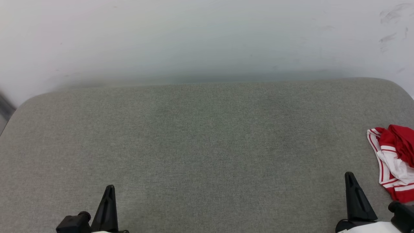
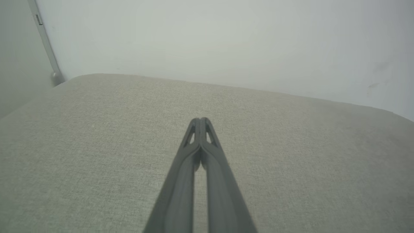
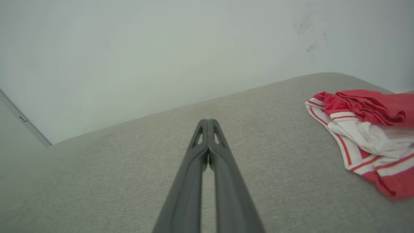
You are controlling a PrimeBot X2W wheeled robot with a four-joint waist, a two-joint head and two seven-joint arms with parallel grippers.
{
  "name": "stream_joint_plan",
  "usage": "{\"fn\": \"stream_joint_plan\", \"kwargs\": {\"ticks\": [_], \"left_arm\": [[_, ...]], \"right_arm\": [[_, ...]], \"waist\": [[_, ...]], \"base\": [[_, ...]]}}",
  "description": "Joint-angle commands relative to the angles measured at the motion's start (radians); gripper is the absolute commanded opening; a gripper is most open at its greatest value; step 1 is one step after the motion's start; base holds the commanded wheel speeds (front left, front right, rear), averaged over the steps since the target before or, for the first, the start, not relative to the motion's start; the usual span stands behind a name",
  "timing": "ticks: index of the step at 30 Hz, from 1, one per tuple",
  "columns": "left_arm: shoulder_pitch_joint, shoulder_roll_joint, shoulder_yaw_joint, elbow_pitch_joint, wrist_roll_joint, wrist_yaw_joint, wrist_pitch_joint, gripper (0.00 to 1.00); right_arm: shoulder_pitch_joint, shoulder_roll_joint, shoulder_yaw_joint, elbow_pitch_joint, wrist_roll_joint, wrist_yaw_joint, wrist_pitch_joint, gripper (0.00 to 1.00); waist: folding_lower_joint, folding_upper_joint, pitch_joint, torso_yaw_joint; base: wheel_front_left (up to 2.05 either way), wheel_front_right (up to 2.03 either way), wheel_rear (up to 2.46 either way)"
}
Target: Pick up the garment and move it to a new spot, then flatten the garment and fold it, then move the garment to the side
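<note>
A broad padded surface point(image 1: 200, 145) covered in grey woven fabric with a fine, flecked weave runs across the head view. Its far corners are rounded. Behind it rises a plain pale wall point(image 1: 194, 35), smooth and matte, with a few dark scuff marks near its upper right.

The garment point(image 1: 396, 158) lies crumpled in a soft heap at the right edge of the surface, partly cut off by the frame. It is red jersey cloth bunched over white cloth, edged with narrow red-and-white striped trim. Any print on its front is hidden in the folds.

The left gripper point(image 1: 110, 188) rises from the lower left, and the right gripper point(image 1: 349, 174) from the lower right, near the garment but not touching it. Both are dark, smooth and tapered to a point.

The right wrist view shows the garment's folds and stripes more closely, to the right of that gripper's fingers, apart from them. The left wrist view shows bare grey fabric and a thin grey strip point(image 2: 45, 42) running down the wall at the upper left. In both wrist views the two fingers are pressed tip to tip, clenched on nothing, above the fabric.
</note>
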Motion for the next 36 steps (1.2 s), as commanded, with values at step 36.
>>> {"fn": "stream_joint_plan", "kwargs": {"ticks": [36], "left_arm": [[-0.143, 0.002, 0.035, 0.09, -0.637, -0.058, 0.137, 0.0]], "right_arm": [[-0.122, -0.024, 0.003, 0.073, 0.598, 0.0, 0.13, 0.0]], "waist": [[0.0, 0.0, 0.004, 0.001]], "base": [[0.0, 0.0, 0.0]]}}
